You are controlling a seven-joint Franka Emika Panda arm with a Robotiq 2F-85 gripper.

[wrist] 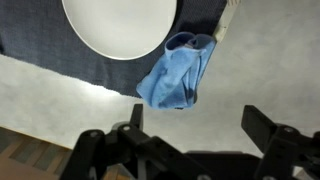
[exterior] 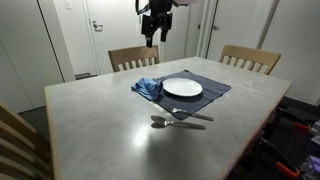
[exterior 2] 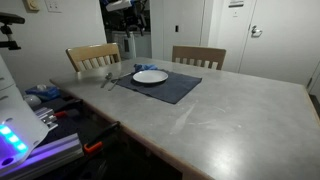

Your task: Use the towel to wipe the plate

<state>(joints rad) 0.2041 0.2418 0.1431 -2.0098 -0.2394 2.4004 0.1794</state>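
The black end effector [wrist: 192, 118], spread wide, is hovering above a crumpled blue cloth towel [wrist: 178, 76] at four o'clock from the round white plate [wrist: 120, 25].

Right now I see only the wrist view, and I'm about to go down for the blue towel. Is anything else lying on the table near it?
Observer: Yes. A spoon and a second utensil lie on the bare table, just off the placemat.
Operator: How high am I?
Observer: The gripper hangs high above the towel.
Operator: Anything past the plate?
Observer: Two wooden chairs stand at that table edge.
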